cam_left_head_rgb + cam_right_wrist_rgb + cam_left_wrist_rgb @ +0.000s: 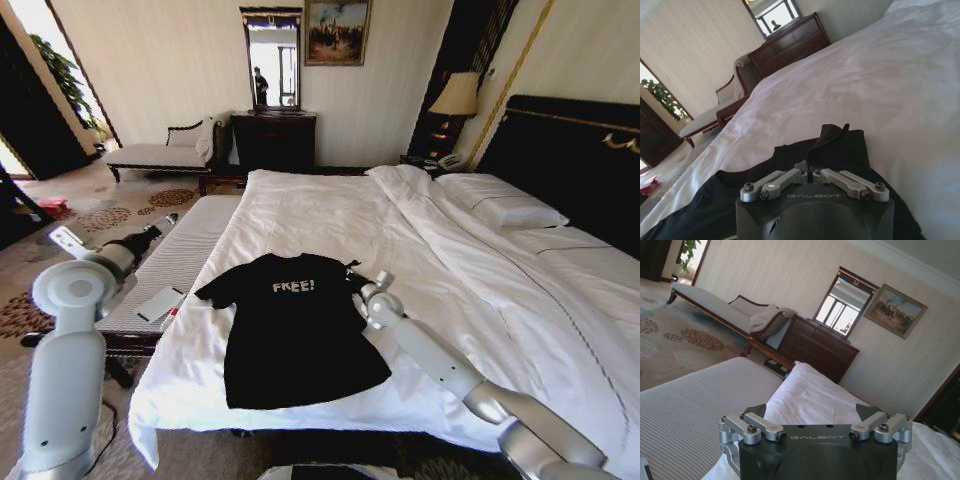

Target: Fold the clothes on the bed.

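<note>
White sheets covered the bed (330, 215), and the black T-shirt (295, 330) lay flat near its near-left corner, "FREE!" facing up. At the shirt's right sleeve the right gripper (811, 172) had clenched on a pinched-up fold of the sleeve fabric. Left of the bed, the left gripper (816, 416) hung over a striped bench (180, 255), fingers spread apart

Right gripper (352, 268): fingertips too small to read in the head view, buried in the pinched T-shirt (840, 145) sleeve fold in its wrist view. Left gripper (817, 412): body cut by the frame's 6 o'clock edge. Bed (330, 205): 3 o'clock side runs off frame; headboard (570, 160) cropped likewise.
</note>
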Controlling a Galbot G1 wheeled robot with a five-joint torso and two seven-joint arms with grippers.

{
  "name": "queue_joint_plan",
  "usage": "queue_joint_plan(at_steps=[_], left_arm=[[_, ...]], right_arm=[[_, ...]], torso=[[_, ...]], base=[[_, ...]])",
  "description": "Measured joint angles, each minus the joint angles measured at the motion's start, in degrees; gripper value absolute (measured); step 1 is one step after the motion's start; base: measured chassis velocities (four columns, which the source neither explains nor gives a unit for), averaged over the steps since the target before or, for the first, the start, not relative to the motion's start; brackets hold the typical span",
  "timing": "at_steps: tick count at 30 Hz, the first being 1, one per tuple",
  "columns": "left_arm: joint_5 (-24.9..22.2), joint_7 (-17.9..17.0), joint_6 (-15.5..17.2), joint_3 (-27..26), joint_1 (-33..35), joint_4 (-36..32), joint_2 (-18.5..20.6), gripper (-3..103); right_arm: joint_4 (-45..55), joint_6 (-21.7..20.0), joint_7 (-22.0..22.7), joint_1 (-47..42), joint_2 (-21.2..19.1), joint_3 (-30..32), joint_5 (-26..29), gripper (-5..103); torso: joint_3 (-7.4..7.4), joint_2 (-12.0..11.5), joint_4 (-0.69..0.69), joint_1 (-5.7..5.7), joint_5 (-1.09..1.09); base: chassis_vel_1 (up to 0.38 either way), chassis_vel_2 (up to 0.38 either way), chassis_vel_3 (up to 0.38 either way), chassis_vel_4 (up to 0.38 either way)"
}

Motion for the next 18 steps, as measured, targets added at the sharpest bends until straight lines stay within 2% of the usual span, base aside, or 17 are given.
queue_joint_plan(at_steps=[8,18], left_arm=[[-0.06,0.31,0.0,-2.1,2.25,-0.15,0.48,100],[0.37,0.26,-0.03,-2.04,2.88,-0.32,0.38,100]], right_arm=[[-3.28,0.87,-1.11,1.26,5.41,-3.48,-2.14,0],[-4.95,1.31,-1.82,1.63,7.34,-4.14,-4.81,-1]], torso=[[0.0,0.0,0.01,0.0,0.0],[0.0,0.0,0.0,0.0,0.0]], base=[[0.0,0.0,0.0,0.0],[0.0,0.0,0.0,0.0]])
